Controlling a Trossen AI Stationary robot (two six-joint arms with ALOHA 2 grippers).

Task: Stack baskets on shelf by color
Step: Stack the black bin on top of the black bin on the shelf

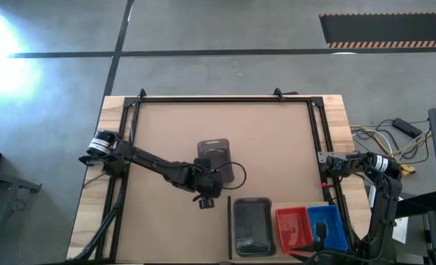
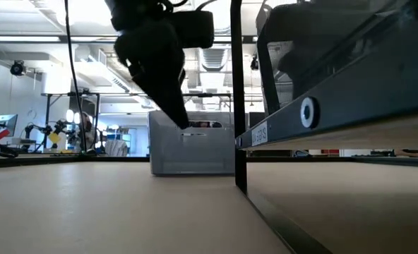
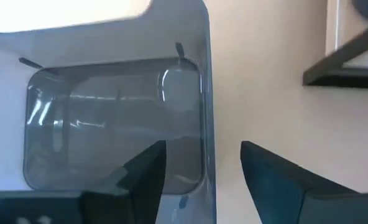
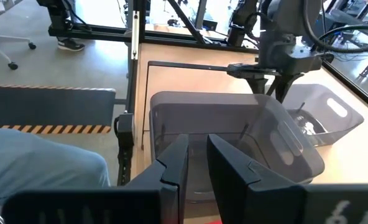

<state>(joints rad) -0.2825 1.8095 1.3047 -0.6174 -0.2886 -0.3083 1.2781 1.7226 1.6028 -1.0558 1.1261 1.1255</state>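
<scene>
Two smoky grey see-through baskets: one (image 1: 216,158) mid-table, one (image 1: 252,226) on the pale plywood shelf (image 1: 292,250). Beside it sit a red basket (image 1: 294,229) and a blue basket (image 1: 325,224). The arms are black.

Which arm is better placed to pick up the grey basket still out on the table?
The left. Its hand hangs open right at the loose grey basket, one finger over the rim and the other outside the wall. The right hand sits back over the shelf by the stacked baskets.
</scene>
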